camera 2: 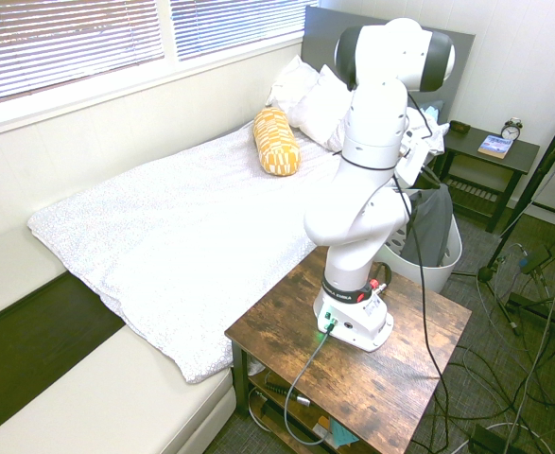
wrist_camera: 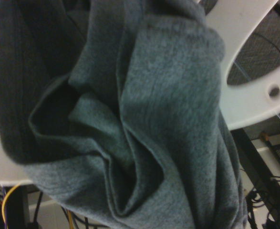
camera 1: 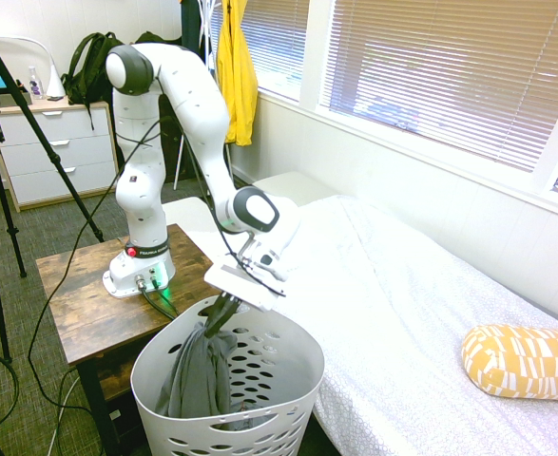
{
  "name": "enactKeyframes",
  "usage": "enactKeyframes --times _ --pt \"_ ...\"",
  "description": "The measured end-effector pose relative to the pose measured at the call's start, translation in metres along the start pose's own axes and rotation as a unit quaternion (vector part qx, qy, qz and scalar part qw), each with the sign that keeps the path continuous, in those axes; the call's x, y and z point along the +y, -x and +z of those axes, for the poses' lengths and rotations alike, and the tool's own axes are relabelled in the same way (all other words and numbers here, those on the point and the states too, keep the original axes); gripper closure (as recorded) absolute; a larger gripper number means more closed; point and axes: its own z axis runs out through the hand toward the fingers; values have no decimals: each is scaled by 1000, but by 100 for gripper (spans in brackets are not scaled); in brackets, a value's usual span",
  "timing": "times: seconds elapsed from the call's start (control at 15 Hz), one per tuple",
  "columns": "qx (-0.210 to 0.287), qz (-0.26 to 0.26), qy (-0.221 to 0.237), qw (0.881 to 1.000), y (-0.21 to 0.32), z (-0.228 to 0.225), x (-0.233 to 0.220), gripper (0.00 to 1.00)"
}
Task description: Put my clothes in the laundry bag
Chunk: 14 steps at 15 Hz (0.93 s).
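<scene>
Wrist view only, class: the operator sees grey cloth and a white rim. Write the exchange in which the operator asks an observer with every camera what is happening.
Operator: Is the cloth held?
Observer: Yes. The end effector is shut on the grey garment, which hangs down from it.
Operator: Where does it hang?
Observer: Inside the white laundry basket, with its lower part against the inner wall.
Operator: What is beside the basket?
Observer: A bed with a yellow patterned pillow on it.
</scene>
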Motion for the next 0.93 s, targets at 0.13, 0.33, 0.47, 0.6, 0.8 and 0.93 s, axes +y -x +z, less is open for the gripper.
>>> enactKeyframes --times 0.13,0.33,0.47,0.6,0.8,0.93 --pt "-1 13 -2 1000 -8 24 -30 0" --pt "-1 13 10 1000 -20 31 -48 0" --pt "3 7 14 1000 -25 28 -48 0" --pt "20 -9 0 1000 -28 5 -49 0" --pt "71 -2 -92 993 -28 -113 -66 0" --pt "105 13 -137 985 -8 -216 -90 0"
